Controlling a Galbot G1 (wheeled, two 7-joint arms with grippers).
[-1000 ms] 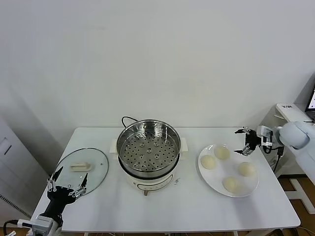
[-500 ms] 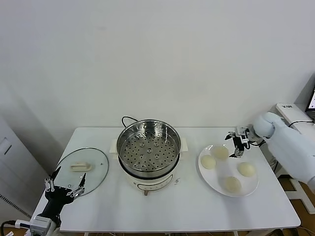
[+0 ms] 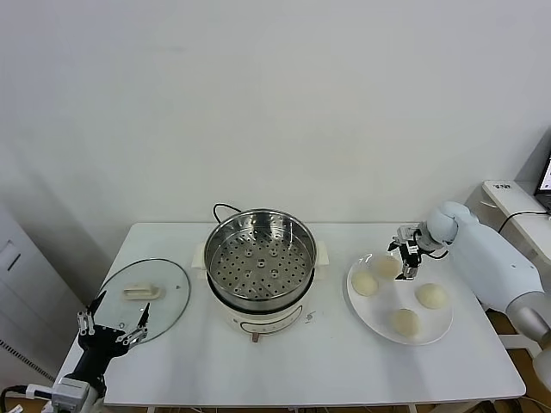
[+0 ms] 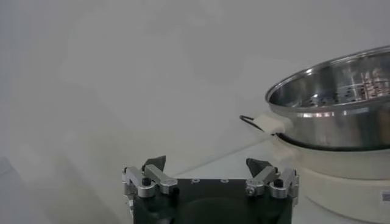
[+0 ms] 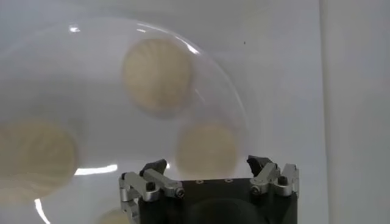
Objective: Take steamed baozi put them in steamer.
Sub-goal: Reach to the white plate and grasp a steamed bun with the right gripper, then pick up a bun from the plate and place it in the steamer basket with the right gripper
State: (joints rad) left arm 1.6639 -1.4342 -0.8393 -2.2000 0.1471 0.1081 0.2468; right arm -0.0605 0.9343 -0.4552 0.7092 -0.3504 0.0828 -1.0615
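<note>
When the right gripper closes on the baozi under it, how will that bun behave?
The baozi looks soft, so the open right gripper would probably dent it. Its domed shape may let it slide on the glossy plate. It is likely light.

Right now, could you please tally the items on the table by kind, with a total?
Steamed baozi: 4, all on the plate
Plate: 1
Steamer: 1, no buns inside
Glass lid: 1
Total: 7
</note>
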